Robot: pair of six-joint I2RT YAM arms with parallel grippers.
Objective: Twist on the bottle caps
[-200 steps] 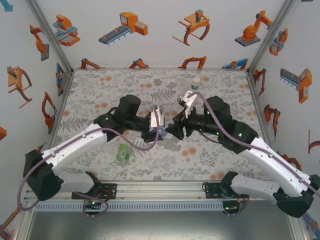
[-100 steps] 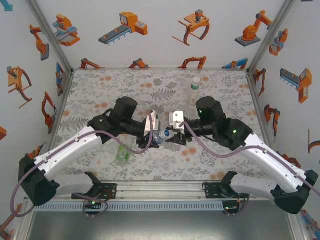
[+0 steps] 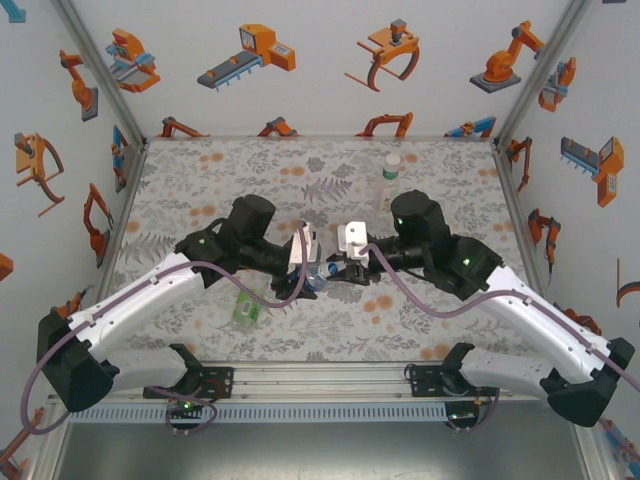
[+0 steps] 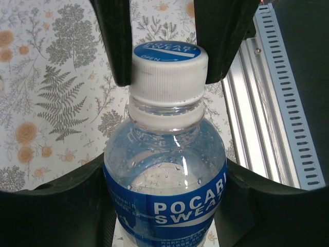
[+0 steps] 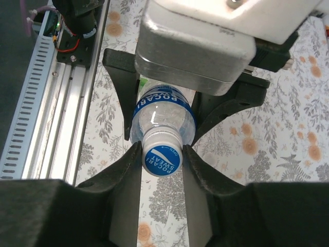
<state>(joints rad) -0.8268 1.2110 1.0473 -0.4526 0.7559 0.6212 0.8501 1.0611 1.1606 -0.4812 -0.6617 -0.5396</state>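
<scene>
The blue-labelled bottle [image 3: 317,273] hangs above the table between the two arms, lying roughly level. My left gripper [image 3: 306,276] is shut around its body [image 4: 164,200], the dark jaws pressing both sides of the label. A white cap with a blue top [image 5: 161,155] sits on the neck [image 4: 169,72]. My right gripper [image 5: 161,157] is shut on that cap, one finger [image 4: 117,41] on each side of it, and meets the bottle head-on [image 3: 336,271]. The green-labelled bottle [image 3: 246,305] lies on its side near the left arm. The slimmer bottle [image 3: 391,176] stands upright at the back.
A floral-print cloth [image 3: 200,190] covers the table. An aluminium rail [image 3: 320,385] carrying the arm bases runs along the near edge and appears beside the bottle [image 4: 267,118] in the left wrist view. Printed walls enclose the left, back and right sides.
The right gripper swung down and left from its raised pose and closed on the cap. The left gripper held the bottle nearly still. Little has moved in the last half second.
</scene>
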